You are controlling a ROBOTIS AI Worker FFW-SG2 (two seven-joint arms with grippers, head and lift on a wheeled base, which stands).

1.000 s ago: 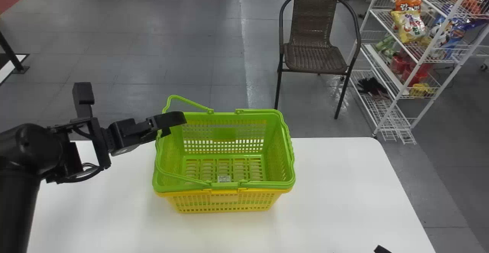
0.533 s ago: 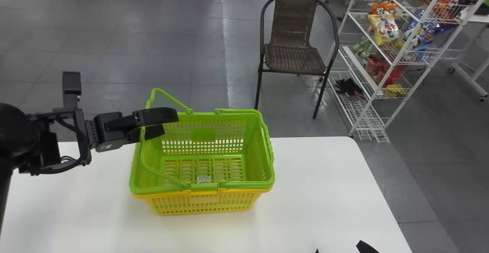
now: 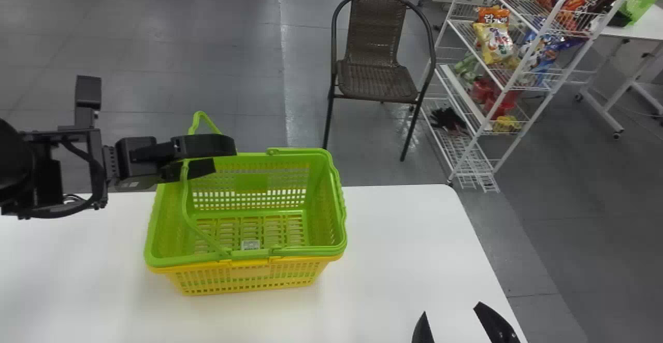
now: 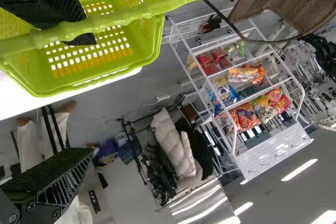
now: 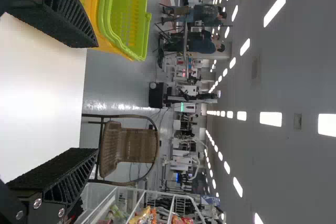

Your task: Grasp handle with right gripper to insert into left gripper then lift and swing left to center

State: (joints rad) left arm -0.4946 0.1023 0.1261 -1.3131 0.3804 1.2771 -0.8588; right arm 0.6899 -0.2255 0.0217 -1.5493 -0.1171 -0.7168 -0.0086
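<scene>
In the head view my left gripper [image 3: 222, 157] hangs over the left part of the green basket [image 3: 336, 213], crossing its raised left handle [image 3: 185, 198]. The left wrist view shows the handle [image 4: 105, 22] passing in front of one finger [image 4: 58, 3], with my left gripper [image 4: 86, 95] spread wide, not closed on it. The green basket sits nested in a yellow basket [image 3: 248, 276] on the white table. At the bottom right my right gripper [image 3: 450, 312] is apart from both baskets; in its wrist view the right gripper [image 5: 97, 97] is open and holds nothing.
Around the baskets lies the white table [image 3: 393, 239]. Behind it stands a brown wicker chair [image 3: 375, 76], and to the right a white wire rack [image 3: 497, 110] with snack bags. The basket's second handle [image 3: 295, 151] rests folded along the right rim.
The head view has turned right, so the scene slides left. Relative to the basket, my left gripper and the raised handle have shifted right. More of my right gripper's fingers has come up from the bottom edge.
</scene>
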